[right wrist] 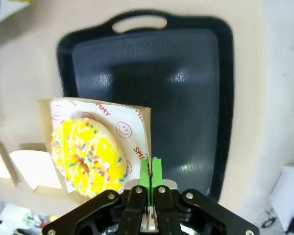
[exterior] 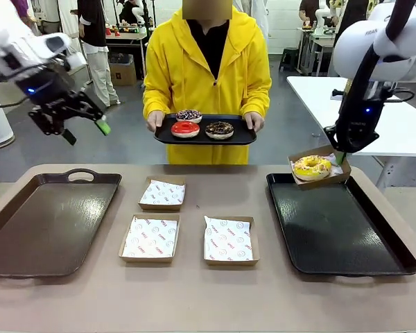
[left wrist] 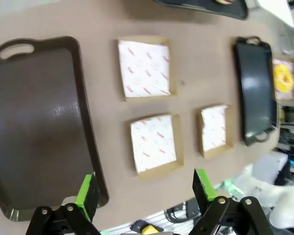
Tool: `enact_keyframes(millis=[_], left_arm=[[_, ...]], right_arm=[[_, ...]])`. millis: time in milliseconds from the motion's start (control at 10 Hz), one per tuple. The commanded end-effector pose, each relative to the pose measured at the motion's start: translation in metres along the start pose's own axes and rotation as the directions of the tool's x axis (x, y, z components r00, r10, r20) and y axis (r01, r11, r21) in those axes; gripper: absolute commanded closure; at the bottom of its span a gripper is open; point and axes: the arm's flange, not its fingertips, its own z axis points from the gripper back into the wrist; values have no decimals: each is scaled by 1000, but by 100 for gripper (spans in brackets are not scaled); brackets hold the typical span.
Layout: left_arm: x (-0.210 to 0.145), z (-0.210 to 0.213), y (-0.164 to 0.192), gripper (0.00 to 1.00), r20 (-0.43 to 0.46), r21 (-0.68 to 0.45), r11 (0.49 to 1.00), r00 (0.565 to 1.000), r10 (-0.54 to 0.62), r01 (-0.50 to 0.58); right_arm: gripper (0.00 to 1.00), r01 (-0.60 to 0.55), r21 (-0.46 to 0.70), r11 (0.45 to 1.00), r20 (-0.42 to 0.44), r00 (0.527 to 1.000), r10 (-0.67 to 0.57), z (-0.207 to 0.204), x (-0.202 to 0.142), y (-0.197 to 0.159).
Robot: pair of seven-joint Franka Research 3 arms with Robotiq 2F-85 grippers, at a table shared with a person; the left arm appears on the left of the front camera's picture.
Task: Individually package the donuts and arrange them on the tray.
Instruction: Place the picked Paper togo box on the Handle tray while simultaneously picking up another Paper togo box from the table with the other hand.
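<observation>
My right gripper (exterior: 340, 157) is shut on the rim of a paper-lined cardboard box (exterior: 324, 166) holding the yellow donut (exterior: 311, 166), lifted above the far corner of the black right tray (exterior: 340, 225). From the right wrist the yellow donut (right wrist: 88, 156) sits in the box (right wrist: 142, 122) left of my pinched fingers (right wrist: 150, 169), over the tray (right wrist: 186, 88). A person holds a small black tray (exterior: 204, 135) with the red donut (exterior: 185, 129), the chocolate donut (exterior: 219, 130) and the sprinkled donut (exterior: 188, 115). My left gripper (exterior: 83, 132) hangs open, high over the left side; its fingers (left wrist: 85, 193) are spread.
Three paper-lined boxes lie mid-table: one at the back (exterior: 162, 193), two in front (exterior: 150, 238) (exterior: 229, 241). A brown tray (exterior: 45, 222) lies on the left. From the left wrist, the brown tray (left wrist: 34, 122) and the boxes (left wrist: 143, 68) lie below.
</observation>
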Motion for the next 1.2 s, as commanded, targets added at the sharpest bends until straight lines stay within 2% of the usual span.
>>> enact_keyframes(millis=[0, 200, 300, 800, 1100], left_arm=[[22, -30, -11, 0, -22, 97, 994, 999, 45, -42], [39, -73, -21, 0, 20, 164, 984, 998, 64, -66], [45, -91, -27, 0, 42, 184, 980, 997, 65, -71], [87, -169, -26, 0, 61, 226, 972, 997, 50, -62], [88, -205, -20, 0, 12, 218, 974, 998, 61, -62]], right_arm=[[99, -32, 6, 999, 11, 999, 32, -16, 0, -4], [99, -34, 20, 999, 16, 999, 34, -27, 2, -9], [99, -13, -1, 1000, -3, 1000, 13, -16, 1, -2], [99, -13, -1, 1000, -3, 1000, 13, -16, 1, -2], [99, -13, -1, 1000, -3, 1000, 13, -16, 1, -2]])
